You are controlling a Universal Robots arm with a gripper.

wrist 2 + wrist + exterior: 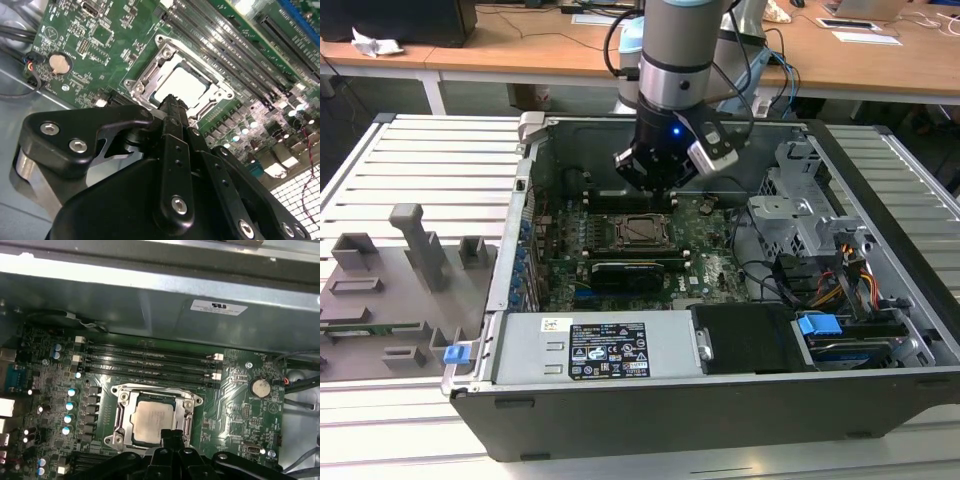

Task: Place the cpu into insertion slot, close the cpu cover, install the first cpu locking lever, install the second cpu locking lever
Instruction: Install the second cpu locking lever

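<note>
Black gripper [172, 102] linkage looms right up against the lens, fingers pressed together into one narrow tip, pinching nothing, poised just above the near edge of the socket. Beneath it the cpu [152, 421] sits flat in its insertion slot on the motherboard [235, 405], near the middle of the board, beside the memory slots [150, 360]. Its silvery-tan face shows through the window of the cpu cover [187, 402], which looks to be lying down over it. That chip is light, rigid and fragile, I reckon, best held by its edges, never pressed on its face. The thin metal cover should be stiff and springy. Over in the exterior view, the arm hangs inside the open computer case [880, 160], right over the socket.
</note>
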